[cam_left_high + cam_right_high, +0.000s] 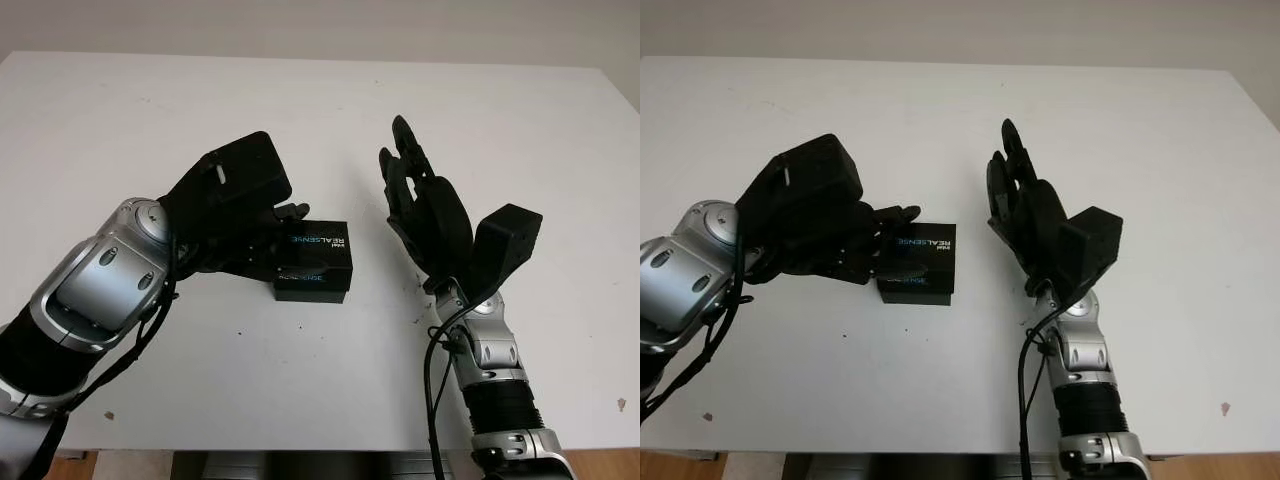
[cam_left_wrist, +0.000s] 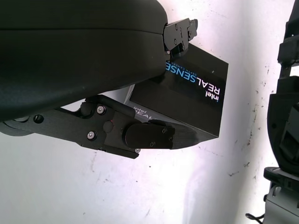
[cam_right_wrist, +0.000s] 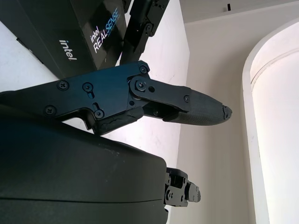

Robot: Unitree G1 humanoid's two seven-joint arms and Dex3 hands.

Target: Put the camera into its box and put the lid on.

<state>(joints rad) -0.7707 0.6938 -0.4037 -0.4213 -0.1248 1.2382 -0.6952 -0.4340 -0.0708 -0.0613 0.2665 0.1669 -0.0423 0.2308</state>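
Left hand is above the white surface, fingers spread at the black lid — the one lettered "intel REALSENSE" on top. It reaches to the lid from the robot's left side, one finger along the near edge and another at the far edge. The lid sits straight on the black box, near the middle of the surface. Right hand is raised just to the right of the box — open, holding nothing, clear of the lid. The camera itself cannot be made out.
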